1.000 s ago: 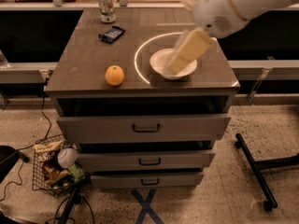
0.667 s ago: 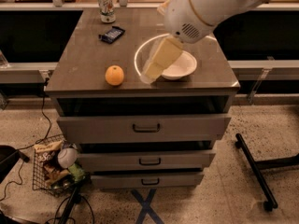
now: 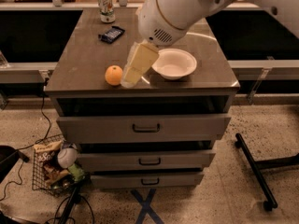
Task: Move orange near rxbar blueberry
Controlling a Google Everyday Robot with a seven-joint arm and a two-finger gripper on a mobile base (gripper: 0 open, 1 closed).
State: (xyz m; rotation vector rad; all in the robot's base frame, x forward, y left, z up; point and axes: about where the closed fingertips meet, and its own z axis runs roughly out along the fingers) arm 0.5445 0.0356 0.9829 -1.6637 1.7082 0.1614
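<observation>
- Camera view: the gripper point(image 3: 132, 73) hangs just beside the orange point(image 3: 113, 75) at the tabletop's point(image 3: 84, 55) front edge; whether it is released or clenched cannot be told.
- The rxbar blueberry point(image 3: 112, 33) lies well apart, toward the back edge.
- Risk: a glancing nudge could roll the orange off the front edge.

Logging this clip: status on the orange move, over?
Gripper well above tabletop, close beside orange in view. Orange on tabletop near front edge; rxbar blueberry farther back, apart. White bowl and can sit off that line.
</observation>
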